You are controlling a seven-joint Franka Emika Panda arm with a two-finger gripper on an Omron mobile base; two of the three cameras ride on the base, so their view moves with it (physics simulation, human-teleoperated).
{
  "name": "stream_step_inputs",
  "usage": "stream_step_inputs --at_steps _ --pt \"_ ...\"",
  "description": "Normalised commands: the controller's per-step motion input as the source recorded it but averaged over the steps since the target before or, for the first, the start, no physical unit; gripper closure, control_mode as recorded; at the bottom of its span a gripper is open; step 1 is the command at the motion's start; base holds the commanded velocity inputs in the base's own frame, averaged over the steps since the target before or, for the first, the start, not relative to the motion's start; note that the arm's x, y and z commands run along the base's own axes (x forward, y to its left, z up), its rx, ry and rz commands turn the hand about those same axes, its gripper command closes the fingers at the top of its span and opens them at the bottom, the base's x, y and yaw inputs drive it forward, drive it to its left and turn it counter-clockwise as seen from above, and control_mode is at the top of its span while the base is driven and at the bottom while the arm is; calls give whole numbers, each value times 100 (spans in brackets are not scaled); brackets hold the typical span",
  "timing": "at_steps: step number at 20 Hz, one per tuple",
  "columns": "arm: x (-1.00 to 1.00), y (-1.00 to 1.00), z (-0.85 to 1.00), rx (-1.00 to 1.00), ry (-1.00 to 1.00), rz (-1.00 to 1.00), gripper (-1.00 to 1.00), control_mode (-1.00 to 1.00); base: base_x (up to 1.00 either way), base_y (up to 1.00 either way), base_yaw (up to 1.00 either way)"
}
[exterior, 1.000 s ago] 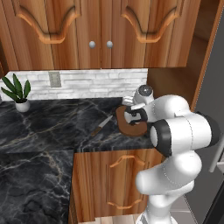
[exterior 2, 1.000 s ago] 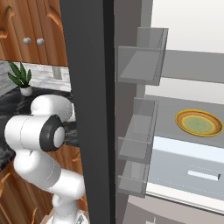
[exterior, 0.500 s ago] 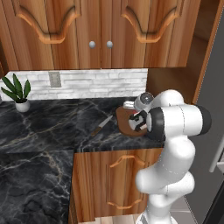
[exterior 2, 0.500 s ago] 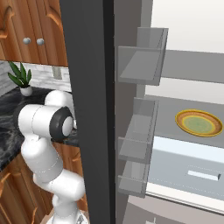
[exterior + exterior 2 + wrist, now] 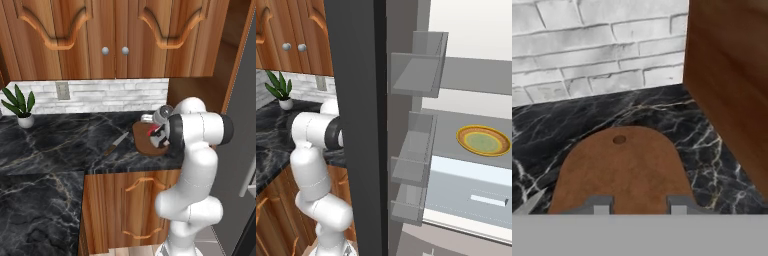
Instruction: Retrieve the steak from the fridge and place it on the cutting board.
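**Position.** The arm reaches over the black marble tabletop (image 5: pixel 55 150). The end effector (image 5: pixel 158 136) hangs directly above the cutting board (image 5: pixel 142 146), which lies at the right end of the tabletop, next to the wooden side panel. In the hand view the board (image 5: pixel 619 170) lies straight below the two fingertips (image 5: pixel 600 204), with its hanging hole toward the far brick wall.

**Change noted.** Over the last second the hand has come down from a higher position above the board's far edge to a low position close over its middle. The elbow has swung right and forward. Neither base view has shifted, so the base has stayed where it was. The fridge (image 5: pixel 356 130) is unchanged: the door stands open, and the yellow plate (image 5: pixel 483 140) sits bare on its shelf above the pale drawer (image 5: pixel 471 192).

**End effector.** The jaws are not fully closed. A small red sliver, taken to be the steak (image 5: pixel 152 131), shows at the fingers on the left side of the hand. The steak is therefore judged to be gripped and carried just above the board. Whether it already touches the wood cannot be told.

**Assessment.** Retrieval is complete and the carry is essentially over. What remains is a short final descent and the release. A kitchen knife (image 5: pixel 118 143) lies on the tabletop just left of the board, clear of the drop zone. The main risk is that the meat lands partly over the board's near edge.
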Motion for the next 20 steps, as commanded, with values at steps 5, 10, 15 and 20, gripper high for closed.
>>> stream_step_inputs --at_steps 5,10,15,20 --pt "0 12 -10 0 0 0 -100 -100 0 0 0" --pt "0 12 33 0 -1 -1 -100 -100 0 0 0" --pt "-95 21 75 0 -6 1 -100 -100 0 0 0" --pt "-100 -15 0 1 -7 -6 -100 -100 0 0 0"
